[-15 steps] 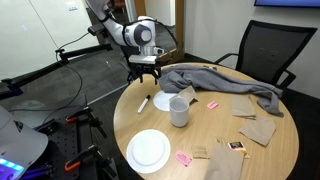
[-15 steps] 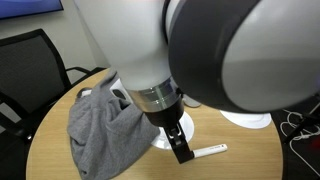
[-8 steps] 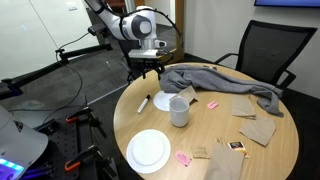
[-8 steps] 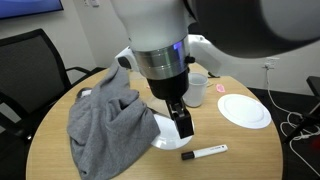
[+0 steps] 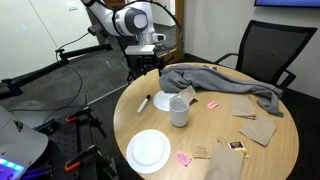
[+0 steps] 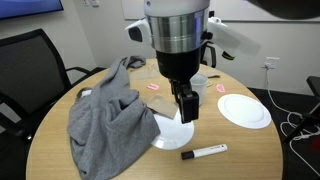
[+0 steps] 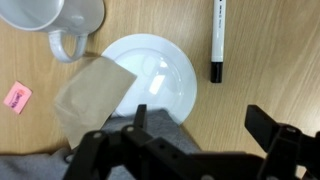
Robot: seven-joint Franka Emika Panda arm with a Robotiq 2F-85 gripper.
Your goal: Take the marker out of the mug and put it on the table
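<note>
The marker (image 7: 217, 40), dark with a paler barrel, lies flat on the tan wood table (image 7: 245, 95), beside a white plate (image 7: 150, 80). It also shows in both exterior views (image 5: 143, 102) (image 6: 205, 152). The grey-white mug (image 7: 65, 20) stands upright with nothing showing in it (image 5: 179, 110); in an exterior view it is partly hidden behind the gripper (image 6: 199, 82). My gripper (image 7: 200, 130) (image 5: 147, 68) is open and empty. It hangs above the table near the plate's edge (image 6: 187, 112), well clear of the marker.
A grey cloth (image 5: 220, 80) (image 6: 105, 120) covers part of the table and overlaps the plate (image 6: 172, 132). A second white plate (image 5: 148, 150) (image 6: 244, 110) lies nearby. There are tan napkins (image 5: 255, 128) (image 7: 90, 95), pink packets (image 7: 17, 96) and a black chair (image 5: 262, 55).
The arm has risen and pulled back from the table with the gripper open. The marker has stayed flat on the table and the mug has not moved.
</note>
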